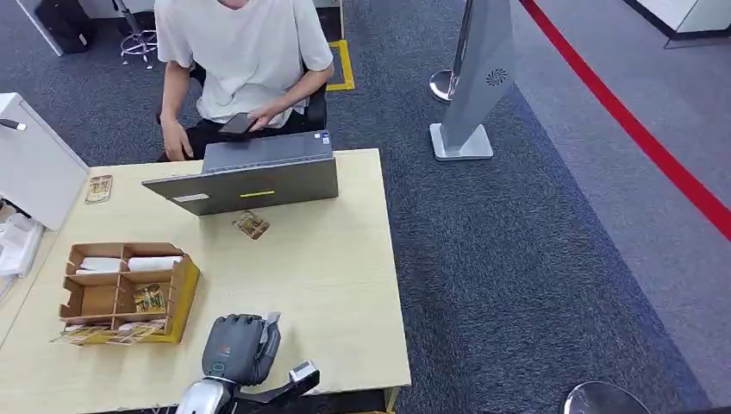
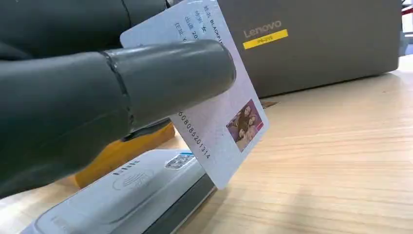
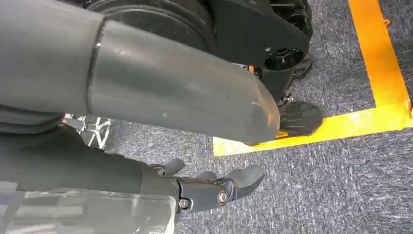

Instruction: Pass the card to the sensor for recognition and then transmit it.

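My left hand (image 1: pixel 240 347) hovers low over the front of the wooden table (image 1: pixel 328 285). It pinches a white ID card (image 2: pixel 229 122) under its thumb (image 2: pixel 165 78); the card has printed text, a number and a small photo. The card stands tilted, its lower corner just above the end of a flat white-and-grey card sensor (image 2: pixel 126 195) that lies on the table below the hand. In the head view a white card edge (image 1: pixel 272 321) pokes out beside the fingers. My right hand (image 3: pixel 146 83) hangs over the carpet with its fingers (image 3: pixel 214 187) loosely apart and nothing in them.
A grey Lenovo laptop (image 1: pixel 250 177) stands at the table's far side, its lid back facing me; a seated person (image 1: pixel 241 52) behind it holds a phone. A yellow-sided compartment box (image 1: pixel 125 293) with cards sits left of my hand. Loose cards (image 1: pixel 251 225) lie near the laptop.
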